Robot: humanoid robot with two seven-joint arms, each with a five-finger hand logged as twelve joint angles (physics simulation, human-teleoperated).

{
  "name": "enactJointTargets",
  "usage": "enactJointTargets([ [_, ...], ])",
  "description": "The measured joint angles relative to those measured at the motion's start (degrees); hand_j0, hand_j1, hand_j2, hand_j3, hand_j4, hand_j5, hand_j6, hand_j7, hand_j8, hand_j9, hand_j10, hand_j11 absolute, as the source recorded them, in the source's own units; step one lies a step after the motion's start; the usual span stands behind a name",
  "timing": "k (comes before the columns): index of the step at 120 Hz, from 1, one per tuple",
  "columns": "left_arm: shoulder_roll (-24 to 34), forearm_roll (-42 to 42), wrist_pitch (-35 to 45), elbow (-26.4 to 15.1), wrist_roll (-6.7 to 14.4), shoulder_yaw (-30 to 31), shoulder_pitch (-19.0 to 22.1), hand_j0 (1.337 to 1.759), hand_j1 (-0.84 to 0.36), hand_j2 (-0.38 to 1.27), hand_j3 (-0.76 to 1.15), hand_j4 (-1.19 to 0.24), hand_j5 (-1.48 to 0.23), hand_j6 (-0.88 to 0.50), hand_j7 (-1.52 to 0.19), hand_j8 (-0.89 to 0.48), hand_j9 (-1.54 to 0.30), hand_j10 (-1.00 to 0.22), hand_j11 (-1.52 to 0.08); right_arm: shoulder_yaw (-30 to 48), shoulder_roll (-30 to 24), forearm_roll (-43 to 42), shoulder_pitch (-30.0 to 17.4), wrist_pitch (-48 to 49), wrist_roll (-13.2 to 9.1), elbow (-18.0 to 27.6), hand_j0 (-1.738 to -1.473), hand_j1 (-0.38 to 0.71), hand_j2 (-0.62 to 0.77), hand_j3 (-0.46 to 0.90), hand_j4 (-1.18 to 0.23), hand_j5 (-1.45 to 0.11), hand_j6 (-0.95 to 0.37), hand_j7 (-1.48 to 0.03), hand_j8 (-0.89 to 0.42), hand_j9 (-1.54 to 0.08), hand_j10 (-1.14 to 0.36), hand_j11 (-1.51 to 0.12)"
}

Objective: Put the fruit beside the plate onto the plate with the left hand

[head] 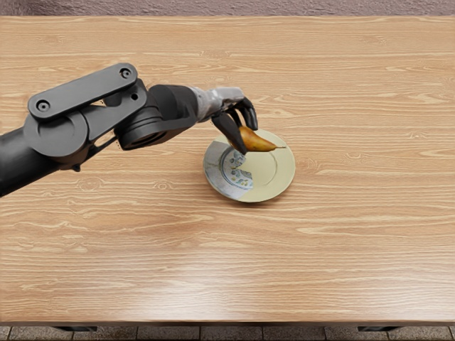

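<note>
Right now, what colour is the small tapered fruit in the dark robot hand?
The small tapered fruit is orange-brown, seen best in the head view.

Left arm enters from 9 o'clock, reaching toward 3; left hand near center, fingers curled gripping fruit.

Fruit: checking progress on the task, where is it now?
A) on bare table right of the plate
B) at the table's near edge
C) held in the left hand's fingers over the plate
C: the left hand grips the fruit over the plate's far rim.
</note>
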Motion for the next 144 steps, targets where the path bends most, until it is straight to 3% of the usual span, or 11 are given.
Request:
enactJointTargets([
  [21,-0.07,-0.18,1.14,0.42,0.03,-0.82,0.25,1.657,0.0,0.21,0.0,-0.35,-0.49,-0.22,-0.48,-0.23,-0.47,-0.35,-0.47,0.0,0.0,0.0,0.0,0.0,0.0,0.0,-1.658,-0.35,0.0,0.0,0.0,0.0,0.0,0.0,0.0,0.0,0.0,0.0],
  [45,0.24,-0.52,1.46,0.14,0.03,-1.4,0.25,1.658,0.2,0.08,0.0,-0.15,-0.21,-0.1,-0.2,-0.1,-0.2,-0.15,-0.2,0.0,0.0,0.0,0.01,0.0,0.0,0.0,-1.658,-0.35,0.0,0.0,0.0,0.0,0.0,0.0,0.0,0.0,0.0,0.0],
  [69,2.42,-7.27,0.26,-2.36,0.04,-1.67,0.51,1.658,0.28,0.03,0.0,-0.07,-0.09,-0.05,-0.09,-0.05,-0.09,-0.07,-0.09,0.0,0.0,0.0,-0.01,0.0,0.0,0.0,-1.658,-0.35,0.0,0.0,0.0,0.0,0.0,0.0,0.0,0.0,0.0,0.0],
  [87,10.79,-18.7,0.22,-9.91,0.04,-1.96,1.73,1.658,0.3,0.02,0.0,-0.04,-0.06,-0.04,-0.06,-0.04,-0.06,-0.04,-0.06,0.0,0.0,0.0,0.0,0.02,0.0,0.0,-1.658,-0.35,0.0,0.0,0.0,0.0,0.0,0.0,0.0,0.0,0.0,0.0],
  [102,14.23,-29.14,-0.95,-15.12,0.04,-2.88,2.13,1.658,0.31,0.01,0.0,-0.03,-0.05,-0.03,-0.04,-0.03,-0.04,-0.03,-0.04,0.0,0.0,0.0,0.01,0.02,0.0,0.0,-1.658,-0.35,0.0,0.0,0.0,0.0,0.0,0.0,0.0,0.0,0.0,0.0],
  [119,20.63,-39.9,-5.57,-17.17,0.04,-5.31,6.86,1.658,0.32,0.01,0.0,-0.03,-0.04,-0.03,-0.04,-0.03,-0.04,-0.03,-0.04,0.0,0.0,0.0,0.0,0.0,0.0,0.0,-1.658,-0.35,0.0,0.0,0.0,0.0,0.0,0.0,0.0,0.0,0.0,0.0],
  [144,30.41,-56.58,-14.26,-18.14,0.04,-7.23,10.08,1.658,0.32,0.01,0.0,-0.02,-0.03,-0.02,-0.03,-0.02,-0.03,-0.02,-0.03,0.01,0.0,0.0,0.01,0.0,-0.01,0.0,-1.658,-0.35,0.0,0.0,0.0,0.0,0.0,0.0,0.0,0.0,0.0,0.0],
])
